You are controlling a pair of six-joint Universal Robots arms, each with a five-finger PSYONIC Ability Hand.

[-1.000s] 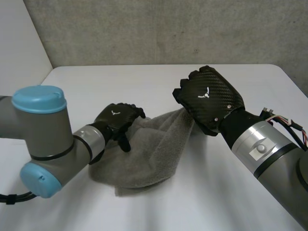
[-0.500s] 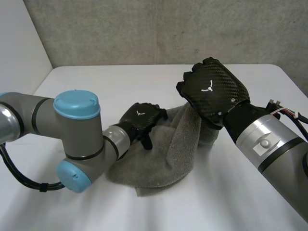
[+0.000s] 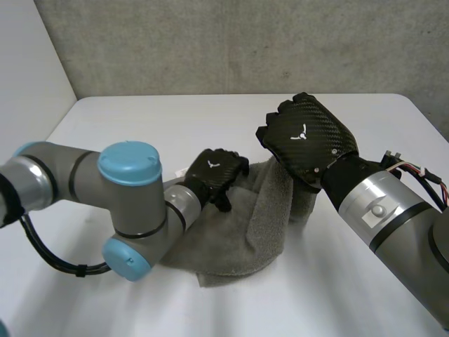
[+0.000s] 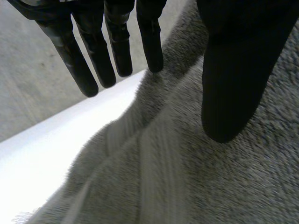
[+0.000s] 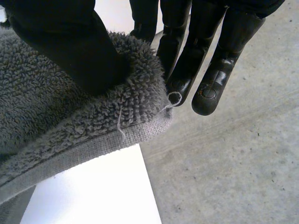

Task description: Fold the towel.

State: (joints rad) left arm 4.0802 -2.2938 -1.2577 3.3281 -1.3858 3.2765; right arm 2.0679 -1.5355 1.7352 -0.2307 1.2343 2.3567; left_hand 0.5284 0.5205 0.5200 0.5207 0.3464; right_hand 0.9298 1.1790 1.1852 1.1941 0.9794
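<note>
Your right hand was clamped on the towel. In its wrist view the thumb sat on top of the hemmed edge and the fingers backed it from the far side, a firm pinch. That edge was lifted off the table, right of centre. The grey cloth hung from it in a steep fold, then spread flat towards the near left.

Now the change. Over the last second your left arm swung in from the left. The left hand slid rightwards across the cloth until it was near the right hand. The towel went with it: its near corner ended up farther right, and the flat part had bunched narrower. The right hand barely moved in that time.

Your left hand was released, not grasping. Its fingers were straight and the thumb stood apart from them, over the pile. Whether the palm actually pressed on the cloth I could not tell.

What that meant for you: I'd judge the fold hadn't been laid yet. The cloth was gathered rather than squared, with one edge up and the rest rumpled on the middle of the table. With the hands that close, the lifted edge probably needed carrying over to the left hand's side, and any drag could have skewed the hem.
</note>
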